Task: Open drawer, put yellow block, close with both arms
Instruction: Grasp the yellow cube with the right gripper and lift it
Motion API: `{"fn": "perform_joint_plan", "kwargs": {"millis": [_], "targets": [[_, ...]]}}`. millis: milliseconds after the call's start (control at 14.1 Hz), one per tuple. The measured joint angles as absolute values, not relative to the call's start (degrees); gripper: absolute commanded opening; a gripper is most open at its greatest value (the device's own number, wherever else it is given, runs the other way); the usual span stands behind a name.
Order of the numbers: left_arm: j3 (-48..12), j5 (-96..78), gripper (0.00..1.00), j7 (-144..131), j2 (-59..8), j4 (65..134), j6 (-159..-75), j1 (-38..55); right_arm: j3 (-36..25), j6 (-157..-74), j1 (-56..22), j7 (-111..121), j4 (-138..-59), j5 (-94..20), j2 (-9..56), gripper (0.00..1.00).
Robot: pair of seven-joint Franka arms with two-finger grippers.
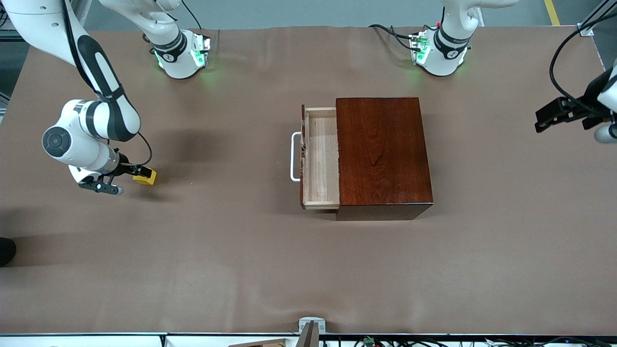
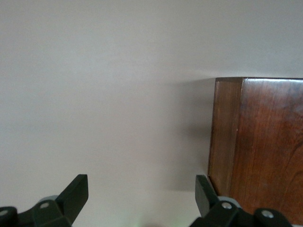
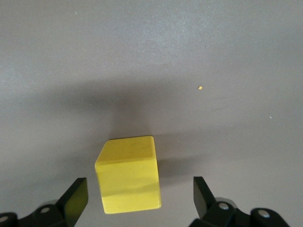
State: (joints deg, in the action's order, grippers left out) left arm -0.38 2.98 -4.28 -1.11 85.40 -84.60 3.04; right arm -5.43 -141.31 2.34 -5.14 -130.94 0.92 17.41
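Observation:
The yellow block [image 1: 146,178] rests on the brown table toward the right arm's end. My right gripper [image 1: 139,172] is down at it, open, one finger on each side. In the right wrist view the block [image 3: 130,175] sits between the fingers [image 3: 75,196] with a gap on both sides. The drawer [image 1: 320,159] is pulled out of the dark wooden box [image 1: 381,149], its white handle [image 1: 292,156] facing the block, and nothing lies in the tray. My left gripper [image 1: 542,120] hangs open and empty above the table at the left arm's end. The left wrist view shows the box [image 2: 265,146] beside that gripper [image 2: 142,187].
The two green-lit arm bases [image 1: 185,55] [image 1: 436,53] stand along the table edge farthest from the front camera. Bare brown tabletop [image 1: 226,164] lies between the block and the drawer handle. A tiny yellow speck [image 3: 200,88] lies on the table near the block.

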Motion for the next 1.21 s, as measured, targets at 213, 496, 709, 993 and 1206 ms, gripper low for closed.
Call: {"fn": "perform_joint_plan", "kwargs": {"millis": [213,496,709,993,1206], "targets": [[-2.5,3.0,1.00,-4.3,0.4,87.6,-84.6,1.9,-5.3,-144.1,2.3,-5.2,-132.5,0.9,17.9,0.25],[-4.6,3.0,1.00,-4.4,0.4,88.1,-84.6,2.0,-5.1,-144.0,2.3,-5.2,-132.8,0.9,17.9,0.05],[-5.2,3.0,1.00,-4.4,0.4,88.3,-84.6,2.0,-4.7,-139.3,0.7,-5.6,-132.4,-1.1,16.9,0.05],[-5.1,3.0,1.00,-4.4,0.4,88.2,-84.7,1.9,-4.2,-127.3,-6.6,-18.0,-129.9,-4.8,11.5,0.05],[-5.1,3.0,1.00,-4.4,0.4,88.1,-84.7,1.9,-4.0,-118.9,-14.7,-33.9,-125.6,-5.3,8.0,0.00]]}}
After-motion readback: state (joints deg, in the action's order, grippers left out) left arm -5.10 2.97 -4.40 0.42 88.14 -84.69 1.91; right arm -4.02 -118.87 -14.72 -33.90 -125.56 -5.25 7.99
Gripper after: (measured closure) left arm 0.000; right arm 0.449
